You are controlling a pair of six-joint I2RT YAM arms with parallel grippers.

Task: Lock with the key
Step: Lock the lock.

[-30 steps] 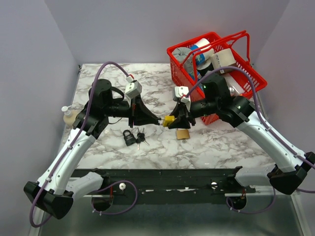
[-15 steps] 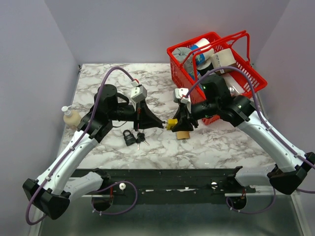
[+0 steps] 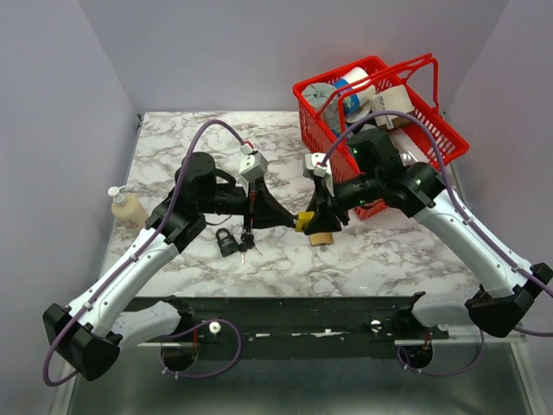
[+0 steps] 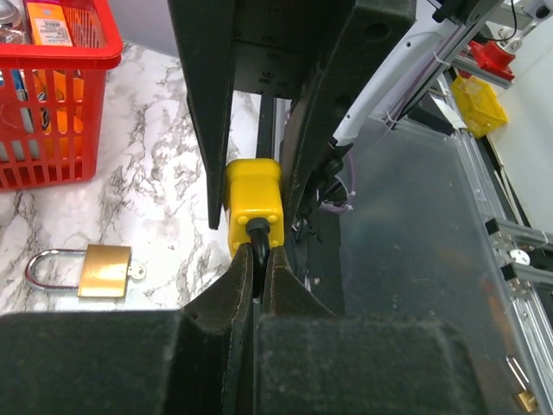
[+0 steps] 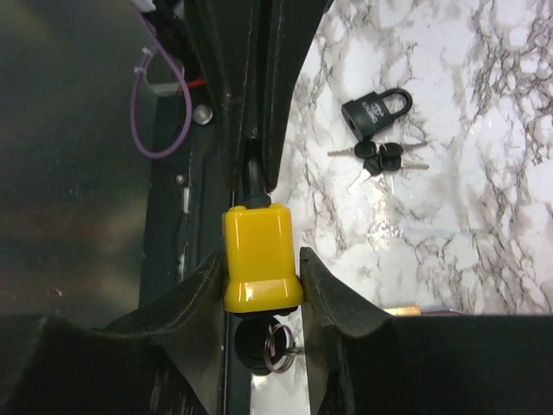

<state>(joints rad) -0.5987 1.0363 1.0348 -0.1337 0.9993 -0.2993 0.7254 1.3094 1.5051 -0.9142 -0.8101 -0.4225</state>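
- Top view: the yellow padlock is held above the bench, between the left fingers and the right fingers. A brass lock lies near it, and a black lock lies further left.
- Left wrist: the left fingers pinch the thin black shackle. It looks like smooth, round, stiff steel, so it will likely swivel or slip. The best hold is close to the body.
- Right wrist: the right fingers clamp the padlock's flat sides. A key seems seated in its base. The body looks rigid, light and slightly slick, and its flats should resist the key's twist best.
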